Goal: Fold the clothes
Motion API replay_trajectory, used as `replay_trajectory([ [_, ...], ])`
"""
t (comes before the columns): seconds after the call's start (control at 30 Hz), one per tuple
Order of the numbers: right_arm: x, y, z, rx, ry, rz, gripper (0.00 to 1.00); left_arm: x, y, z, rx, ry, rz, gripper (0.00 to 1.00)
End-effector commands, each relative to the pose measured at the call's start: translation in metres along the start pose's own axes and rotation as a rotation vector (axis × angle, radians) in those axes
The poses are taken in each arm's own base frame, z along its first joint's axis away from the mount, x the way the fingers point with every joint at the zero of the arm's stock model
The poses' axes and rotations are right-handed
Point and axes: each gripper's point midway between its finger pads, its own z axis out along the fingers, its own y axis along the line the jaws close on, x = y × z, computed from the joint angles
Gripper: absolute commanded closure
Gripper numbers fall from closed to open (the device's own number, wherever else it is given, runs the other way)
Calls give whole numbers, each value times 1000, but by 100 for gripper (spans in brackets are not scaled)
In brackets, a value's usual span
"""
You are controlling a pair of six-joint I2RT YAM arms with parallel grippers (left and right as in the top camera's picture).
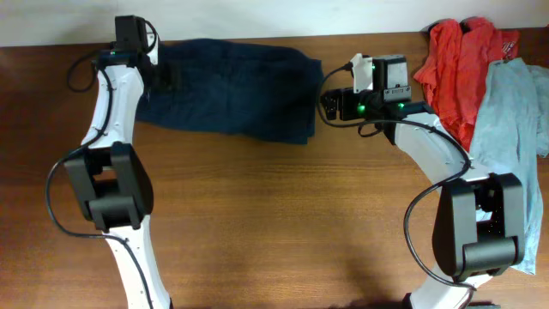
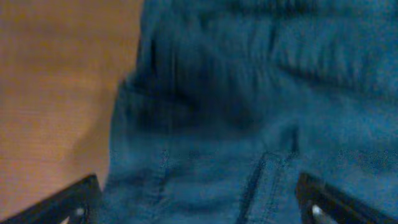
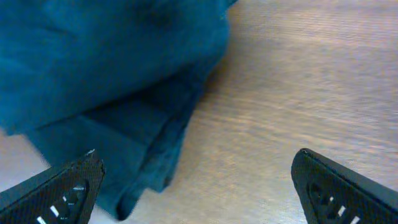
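The dark navy shorts [image 1: 232, 90] lie folded in a wide bundle at the back of the wooden table [image 1: 274, 215]. My left gripper [image 1: 163, 79] is open over their left end; in the left wrist view the cloth [image 2: 249, 112] fills the space between the fingers [image 2: 199, 205], with a seam running through it. My right gripper [image 1: 330, 105] is open just beyond the right end of the shorts. In the right wrist view its fingers [image 3: 199, 186] straddle bare wood, with the folded edge of the shorts [image 3: 106, 99] at the left.
A red garment [image 1: 459, 60] and a pale blue-grey shirt [image 1: 510, 120] lie heaped at the back right, close to the right arm. The table's far edge runs just behind the shorts. Bare wood spans the front half between the two arm bases.
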Motion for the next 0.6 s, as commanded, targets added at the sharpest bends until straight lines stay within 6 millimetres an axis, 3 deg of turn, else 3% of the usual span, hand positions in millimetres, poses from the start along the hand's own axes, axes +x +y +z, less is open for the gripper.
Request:
replay_trajectory([
  [0.0,3,21,3,-114,19,18,1,-26,-7,-75,67,-111,-4,1],
  [0.3,37,31,30,-241,119,61,0,-27,-22,-166,171,-188,-2,1],
  [0.43,44,30,37,-245,138,69,8,-23,-22,-198,170,-215,0,1],
  [0.57,52,27,44,-244,158,79,17,-18,-21,-216,170,-219,1,1],
])
